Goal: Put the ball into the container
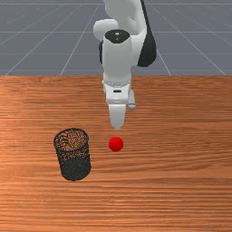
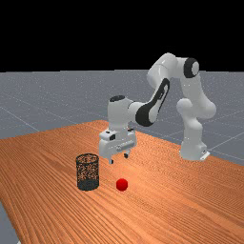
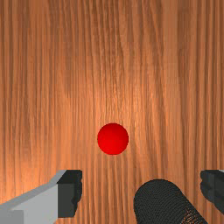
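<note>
Ball (image 1: 116,144): red, smooth, resting on the tabletop (image 1: 158,199), just beside the container and to the front view's right of it; nothing holds it.
End effector (image 2: 119,158): raised above the tabletop near the ball, its two sides wide apart, with nothing clamped in it.
Step in hand: we judge this to be the approach, ahead of any grasp.
Next move: we should line up so the ball sits midway between the two sides, go down around it, then close gently, since a round thing could roll away.
Container (image 1: 75,168): dark mesh, upright, open at the top. Once we grip the ball, we must lift it clear of the rim, carry it toward the front view's left and let go inside.
</note>
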Controlling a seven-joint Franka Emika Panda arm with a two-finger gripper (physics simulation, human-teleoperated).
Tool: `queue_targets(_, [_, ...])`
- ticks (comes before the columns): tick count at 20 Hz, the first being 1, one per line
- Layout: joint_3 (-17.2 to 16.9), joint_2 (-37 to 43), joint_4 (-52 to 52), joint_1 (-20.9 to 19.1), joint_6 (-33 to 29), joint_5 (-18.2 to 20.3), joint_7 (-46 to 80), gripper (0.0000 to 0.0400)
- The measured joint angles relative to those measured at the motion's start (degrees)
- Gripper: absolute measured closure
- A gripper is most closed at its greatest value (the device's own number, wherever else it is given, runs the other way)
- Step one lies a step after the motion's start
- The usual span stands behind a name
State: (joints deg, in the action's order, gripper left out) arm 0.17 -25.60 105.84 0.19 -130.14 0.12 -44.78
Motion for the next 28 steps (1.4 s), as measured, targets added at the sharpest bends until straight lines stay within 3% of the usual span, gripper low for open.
queue_targets(6, [0.0, -2.51, -1.62, 0.0, 0.46, 0.0, 0.0, 0.0])
queue_targets(9, [0.73, -2.9, -0.03, -0.76, -2.93, 1.43, -1.32, 0.0])
queue_targets(19, [0.35, -5.61, -2.46, 0.58, -0.64, 0.2, 0.73, 0.0])
queue_targets(28, [0.34, -9.44, -2.77, 0.59, -3.81, 0.19, 0.71, 0.0])
